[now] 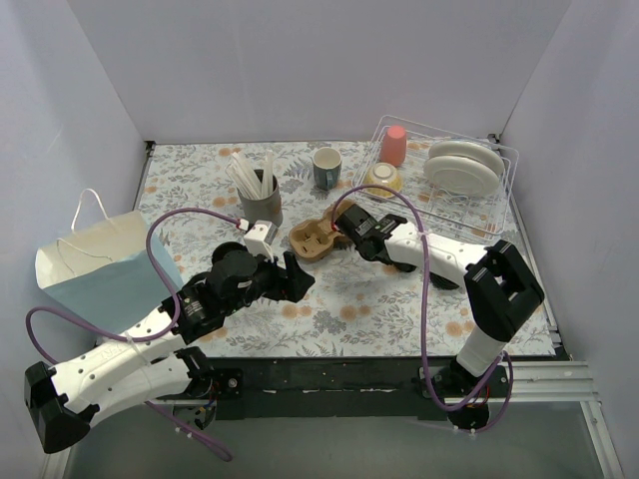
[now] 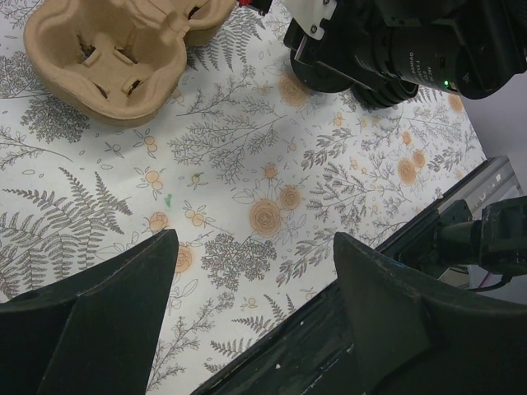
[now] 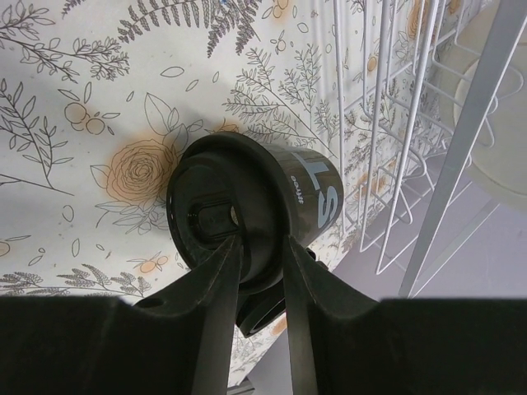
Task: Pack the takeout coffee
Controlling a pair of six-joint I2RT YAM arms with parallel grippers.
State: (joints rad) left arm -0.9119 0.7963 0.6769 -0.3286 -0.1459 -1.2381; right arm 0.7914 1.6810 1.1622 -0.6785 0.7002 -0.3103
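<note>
My right gripper [image 3: 259, 243] is part open and empty over a black lidded takeout coffee cup [image 3: 247, 206] with pale lettering on its side. The cup is on the tablecloth beside the wire rack. A second black round piece [image 3: 276, 309] shows just under the cup; I cannot tell what it is. In the top view the right gripper [image 1: 342, 222] is at the right end of the brown pulp cup carrier [image 1: 315, 239], and the cup is mostly hidden there. My left gripper [image 1: 297, 276] is open and empty over bare tablecloth [image 2: 255, 239], with the carrier [image 2: 107, 58] ahead of it.
A white and blue paper bag [image 1: 100, 264] lies at the left. A grey cup of white straws [image 1: 262, 200] and a grey-green mug [image 1: 326, 167] stand behind the carrier. A wire dish rack [image 1: 499, 200] with plates, a bowl and a pink cup stands at the back right.
</note>
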